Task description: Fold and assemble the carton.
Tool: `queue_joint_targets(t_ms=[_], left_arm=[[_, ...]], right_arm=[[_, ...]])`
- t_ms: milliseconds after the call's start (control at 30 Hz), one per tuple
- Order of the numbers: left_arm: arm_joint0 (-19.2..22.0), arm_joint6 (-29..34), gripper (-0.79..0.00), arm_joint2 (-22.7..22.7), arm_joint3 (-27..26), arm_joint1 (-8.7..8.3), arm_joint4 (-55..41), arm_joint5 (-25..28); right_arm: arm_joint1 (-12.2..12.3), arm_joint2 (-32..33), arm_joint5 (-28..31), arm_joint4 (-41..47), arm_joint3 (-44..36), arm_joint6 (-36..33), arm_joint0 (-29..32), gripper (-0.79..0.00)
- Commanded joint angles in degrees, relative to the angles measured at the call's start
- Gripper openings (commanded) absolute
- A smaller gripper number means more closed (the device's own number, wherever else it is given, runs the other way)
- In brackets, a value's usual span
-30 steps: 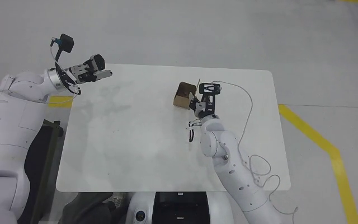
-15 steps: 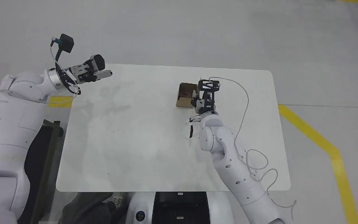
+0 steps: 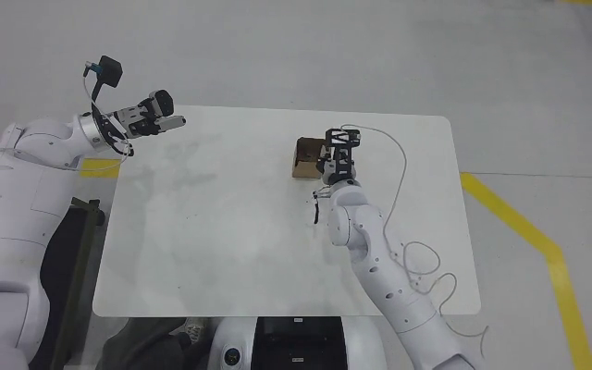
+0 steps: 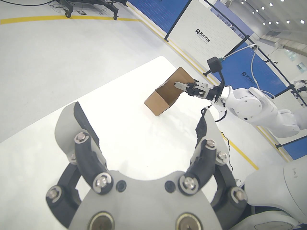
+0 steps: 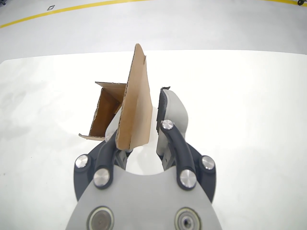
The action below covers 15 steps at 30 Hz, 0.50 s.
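Observation:
A small brown carton (image 3: 308, 157) stands upright on the white table (image 3: 231, 231), right of centre, with its mouth open (image 5: 105, 111). One long flap (image 5: 136, 111) stands up from its side. My right gripper (image 3: 330, 159) straddles that flap: one finger sits behind it inside the carton's mouth, the other finger (image 5: 168, 106) is just outside with a thin gap. It is closing. The left wrist view shows the carton (image 4: 160, 101) with the right gripper (image 4: 178, 84) at its flap. My left gripper (image 3: 176, 120) hangs open over the table's far left corner, with nothing between its fingers (image 4: 79, 118).
A thin white cable (image 3: 407, 176) loops from the right arm over the table's right side. The table has rounded corners, with bare grey floor around it. A yellow floor line (image 3: 518, 222) runs to the right.
The right gripper has slid closer to the carton, so the flap now stands between its fingers. The carton has turned slightly and sits squarer. The left arm has not moved.

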<state>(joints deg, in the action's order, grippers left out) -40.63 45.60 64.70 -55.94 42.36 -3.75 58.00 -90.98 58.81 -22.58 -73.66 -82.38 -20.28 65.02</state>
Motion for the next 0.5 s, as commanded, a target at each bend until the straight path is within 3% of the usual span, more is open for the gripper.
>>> queue_joint_targets(t_ms=[0,300,467], left_arm=[[0.0,0.0,0.000,0.0,0.0,0.00,0.0,0.0],[0.0,0.0,0.000,0.0,0.0,0.00,0.0,0.0],[0.0,0.0,0.000,0.0,0.0,0.00,0.0,0.0]], right_arm=[[-0.1,0.2,0.7,0.8,0.3,0.2,0.0,-0.773],[0.3,2.7,6.1,4.2,-3.7,4.7,2.9,-0.785],[0.9,5.6,14.5,12.6,-10.0,7.1,7.8,-0.785]])
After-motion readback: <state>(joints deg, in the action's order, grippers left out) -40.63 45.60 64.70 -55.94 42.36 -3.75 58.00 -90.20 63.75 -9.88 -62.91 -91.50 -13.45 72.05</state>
